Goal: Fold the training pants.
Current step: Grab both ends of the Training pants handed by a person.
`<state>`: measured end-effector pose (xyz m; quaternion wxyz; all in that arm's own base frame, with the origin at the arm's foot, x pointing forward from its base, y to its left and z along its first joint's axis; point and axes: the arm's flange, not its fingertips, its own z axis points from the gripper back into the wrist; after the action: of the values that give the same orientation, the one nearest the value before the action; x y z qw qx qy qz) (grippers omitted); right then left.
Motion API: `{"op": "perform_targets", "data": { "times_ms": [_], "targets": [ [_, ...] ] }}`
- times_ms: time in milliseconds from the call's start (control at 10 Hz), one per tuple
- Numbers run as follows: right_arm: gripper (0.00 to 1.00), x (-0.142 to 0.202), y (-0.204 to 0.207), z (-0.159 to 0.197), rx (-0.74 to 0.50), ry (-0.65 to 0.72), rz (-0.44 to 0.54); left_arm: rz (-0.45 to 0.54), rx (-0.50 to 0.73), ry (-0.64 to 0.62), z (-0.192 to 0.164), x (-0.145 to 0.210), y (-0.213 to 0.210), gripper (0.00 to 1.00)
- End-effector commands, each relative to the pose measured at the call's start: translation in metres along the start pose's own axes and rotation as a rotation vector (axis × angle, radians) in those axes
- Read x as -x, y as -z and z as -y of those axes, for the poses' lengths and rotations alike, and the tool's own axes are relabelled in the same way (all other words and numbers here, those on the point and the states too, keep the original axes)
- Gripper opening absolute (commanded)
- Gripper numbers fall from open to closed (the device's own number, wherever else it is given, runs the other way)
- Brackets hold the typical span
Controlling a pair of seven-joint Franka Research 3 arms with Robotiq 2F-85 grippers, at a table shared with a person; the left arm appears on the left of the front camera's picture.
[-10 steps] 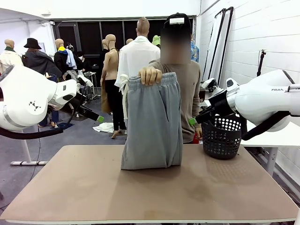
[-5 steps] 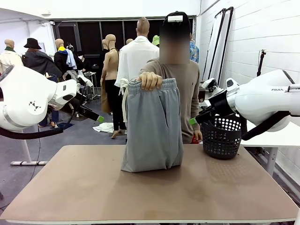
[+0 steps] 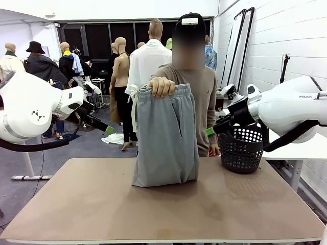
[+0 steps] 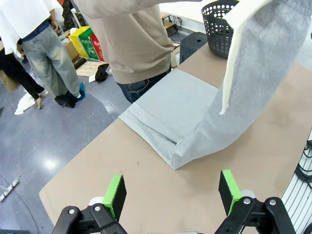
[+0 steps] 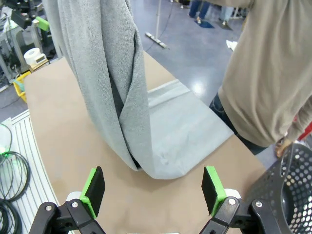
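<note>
Front view: a person's hand [image 3: 163, 87] holds the training pants [image 3: 166, 138] up by the gathered waistband at the middle of the desk [image 3: 76, 204]; the pale grey cloth hangs straight down to the desk top; a drawstring [image 3: 134, 102] dangles at its 9 o'clock edge. The left claw [image 3: 107, 128] waits at 9 o'clock of the garment and the right claw [image 3: 211, 131] at 3 o'clock, both off the cloth; a black basket [image 3: 242, 150] stands at 3 o'clock on the desk.

Left wrist view: the left claw [image 4: 172, 192] is spread wide with nothing between its green pads; at 12 o'clock of it the lower legs lie flat on the desk, running toward the person, while the upper part rises away at 2 o'clock.

Right wrist view: the right claw [image 5: 153, 190] is likewise spread and empty; the hanging pants [image 5: 107, 73] drop from 11 o'clock and bend at the desk into the flat leg section.

The fold looks barely begun: the legs seem laid one on the other and partly set down; lowering the waist half and folding it over appears left to do. The jersey looks soft, plain and limp.
</note>
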<state>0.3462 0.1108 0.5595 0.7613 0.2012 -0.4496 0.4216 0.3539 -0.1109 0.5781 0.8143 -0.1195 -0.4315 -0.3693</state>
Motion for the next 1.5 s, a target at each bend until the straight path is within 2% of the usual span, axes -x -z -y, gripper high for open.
{"op": "perform_targets", "data": {
  "times_ms": [0, 200, 400, 700, 800, 900, 1000, 1400],
  "targets": [
    [1.0, 0.0, 0.006, 0.013, -0.097, -0.053, 0.073, 0.071, 0.061, 0.037, -0.003, 0.001, 0.007, 1.0],
    [1.0, -0.007, 0.009, 0.017, -0.17, -0.106, 0.119, 0.087, 0.166, 0.104, -0.001, -0.004, 0.006, 1.0],
    [1.0, -0.011, 0.018, 0.022, -0.156, -0.152, 0.148, 0.11, 0.177, 0.11, -0.007, -0.005, 0.01, 1.0],
    [1.0, -0.014, 0.025, 0.024, -0.139, -0.179, 0.203, 0.23, 0.216, 0.14, -0.01, -0.004, 0.02, 1.0],
    [1.0, -0.013, 0.025, 0.026, -0.134, -0.185, 0.204, 0.234, 0.244, 0.134, -0.011, -0.005, 0.024, 1.0],
    [1.0, -0.013, 0.023, 0.025, -0.11, -0.173, 0.17, 0.125, 0.167, 0.132, -0.008, -0.007, 0.02, 1.0],
    [1.0, -0.014, 0.016, 0.021, -0.137, -0.167, 0.17, 0.183, 0.199, 0.128, -0.004, -0.005, 0.013, 1.0],
    [1.0, -0.013, 0.016, 0.023, -0.131, -0.165, 0.174, 0.179, 0.199, 0.131, -0.004, -0.005, 0.014, 1.0]
  ]
}}
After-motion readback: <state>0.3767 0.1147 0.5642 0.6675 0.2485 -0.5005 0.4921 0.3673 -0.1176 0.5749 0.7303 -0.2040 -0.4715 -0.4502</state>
